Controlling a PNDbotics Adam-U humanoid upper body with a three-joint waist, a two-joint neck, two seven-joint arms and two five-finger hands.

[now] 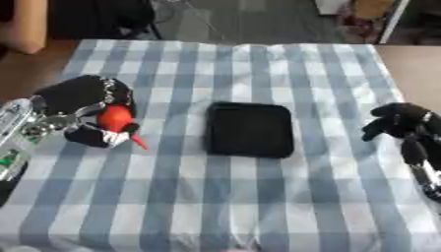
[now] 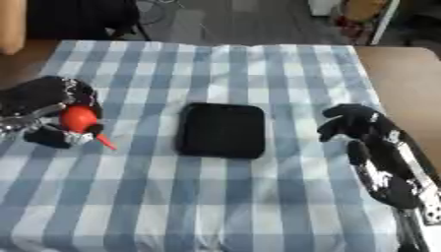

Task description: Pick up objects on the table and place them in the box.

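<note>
My left hand (image 1: 82, 106) is at the left of the table, its fingers and thumb curled round a red bulb-shaped object (image 1: 115, 119) with a thin pointed tip that points down and right. A shallow black box (image 1: 250, 129) lies flat at the table's middle, to the right of that hand and apart from it. My right hand (image 2: 351, 122) hovers at the right edge of the table with its fingers curled and nothing in them.
The table wears a blue and white checked cloth (image 1: 258, 197). Its right edge (image 2: 379, 98) meets a brown tabletop. Dark furniture and clutter stand beyond the far edge.
</note>
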